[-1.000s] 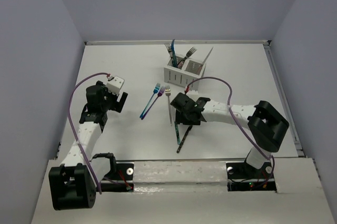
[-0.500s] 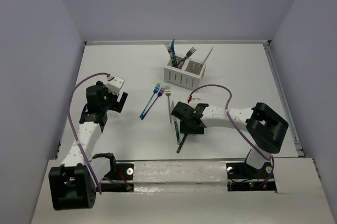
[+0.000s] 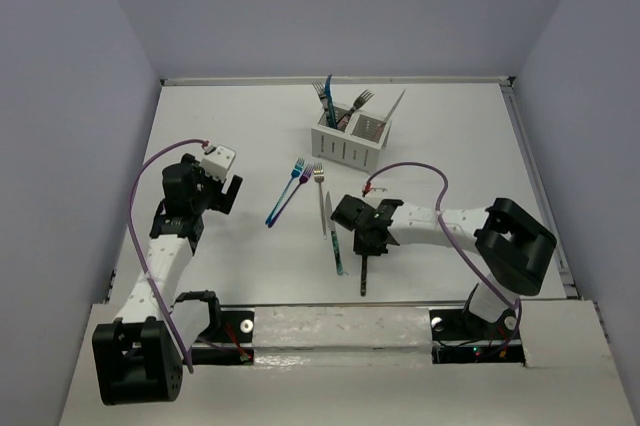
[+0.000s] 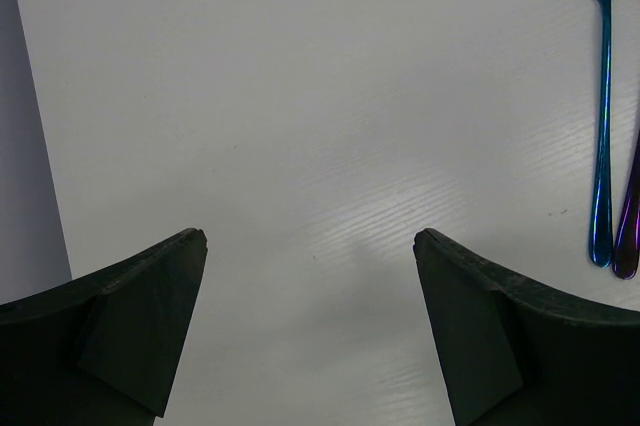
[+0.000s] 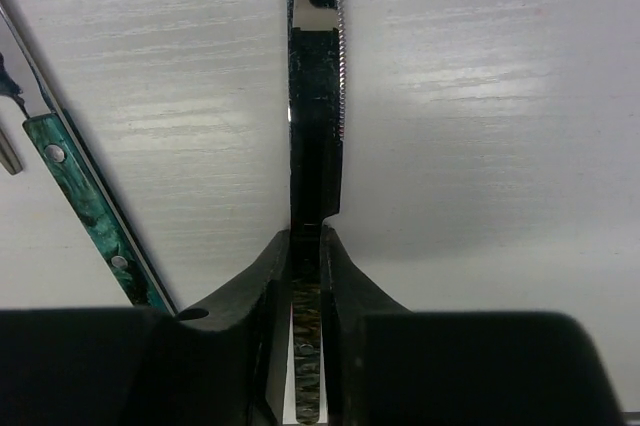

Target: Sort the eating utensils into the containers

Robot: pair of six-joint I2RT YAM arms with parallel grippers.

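Note:
My right gripper (image 3: 368,237) (image 5: 306,236) is shut on a dark-handled knife (image 3: 362,279) (image 5: 317,96) lying on the table, its serrated blade pointing away in the right wrist view. A green-handled knife (image 3: 335,246) (image 5: 88,208) lies just left of it. A silver fork (image 3: 320,196), a blue fork (image 3: 287,189) (image 4: 603,96) and a purple fork (image 3: 296,190) (image 4: 630,231) lie mid-table. The white caddy (image 3: 345,149) at the back holds several upright utensils in its containers. My left gripper (image 3: 228,192) (image 4: 310,241) hangs open over bare table, left of the forks.
Grey walls close in the table (image 3: 450,146) on the left, back and right. A purple cable (image 3: 415,161) loops over the right arm. Another cable (image 3: 150,171) arches beside the left arm.
My right gripper has come down toward the near edge and shut on the dark-handled knife. That knife now lies apart from the green-handled one, its handle pointing at the near edge. The left arm is still.

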